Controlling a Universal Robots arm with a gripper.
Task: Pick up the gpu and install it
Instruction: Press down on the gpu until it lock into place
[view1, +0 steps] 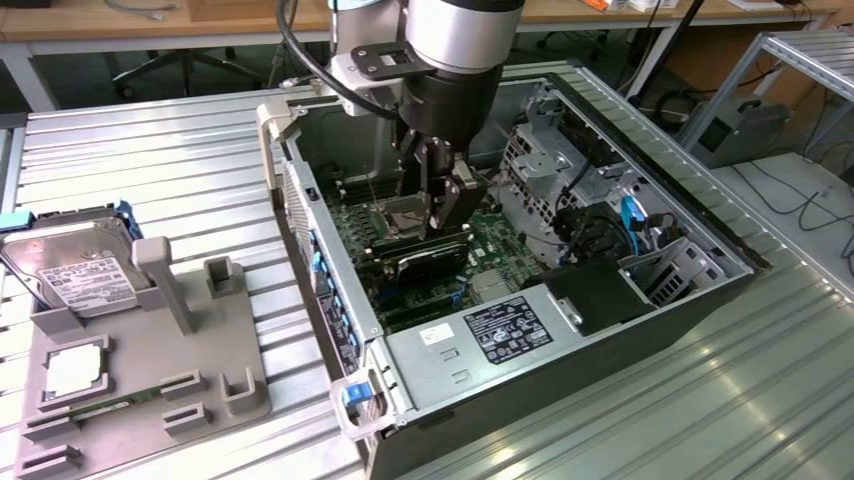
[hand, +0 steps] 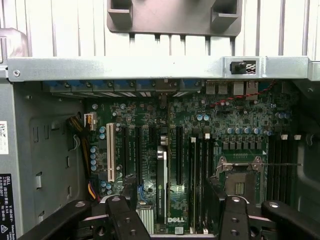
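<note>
The gpu (view1: 424, 262) stands on edge in a motherboard slot inside the open computer case (view1: 694, 215), its dark face toward the front. In the wrist view the gpu (hand: 161, 185) appears edge-on as a thin strip running down the green board. My gripper (view1: 450, 205) hangs inside the case just above the card. In the wrist view my gripper (hand: 175, 222) is open: its two black fingers (hand: 120, 220) stand wide apart on either side of the card's line, and neither touches it.
The empty CPU socket (hand: 240, 182) lies beside the card, with RAM slots between them. A drive cage (view1: 547, 160) and the power supply (view1: 514, 325) crowd the case. Outside, a grey fixture (view1: 200, 340) holds a hard drive (view1: 74, 265) and a CPU chip (view1: 74, 372).
</note>
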